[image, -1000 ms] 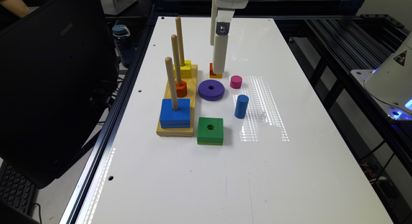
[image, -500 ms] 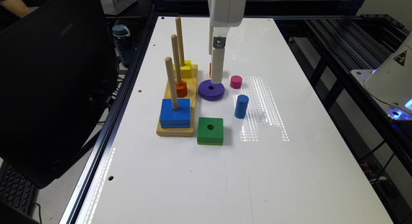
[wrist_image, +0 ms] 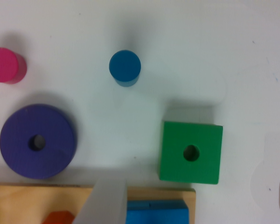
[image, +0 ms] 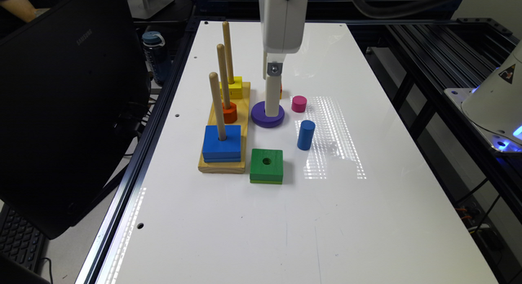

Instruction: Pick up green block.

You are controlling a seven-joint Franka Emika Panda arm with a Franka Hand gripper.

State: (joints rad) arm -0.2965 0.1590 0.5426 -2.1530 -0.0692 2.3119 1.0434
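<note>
green block (image: 266, 165) lies flat on the white surface (image: 367, 218), round centre hole facing up, a thin lighter green layer along its bottom edge. it sits just beside the near end of the wooden peg base (image: 228, 153), apart from it by a narrow gap; in the wrist view the block (wrist_image: 191, 152) shows square-on, nothing touching it. blue square block (image: 222, 143) sits on the nearest peg of that base. orange piece (image: 229, 112) on the middle peg, yellow block (image: 231, 87) on the far peg. purple ring (image: 267, 115) lies flat toward the far edge from the green block, near the base. blue cylinder (image: 306, 134) stands upright between the green block and the pink cylinder (image: 299, 103). gripper (image: 272, 100) hangs above the purple ring, well apart from the green block, holding nothing; it is released.
</note>
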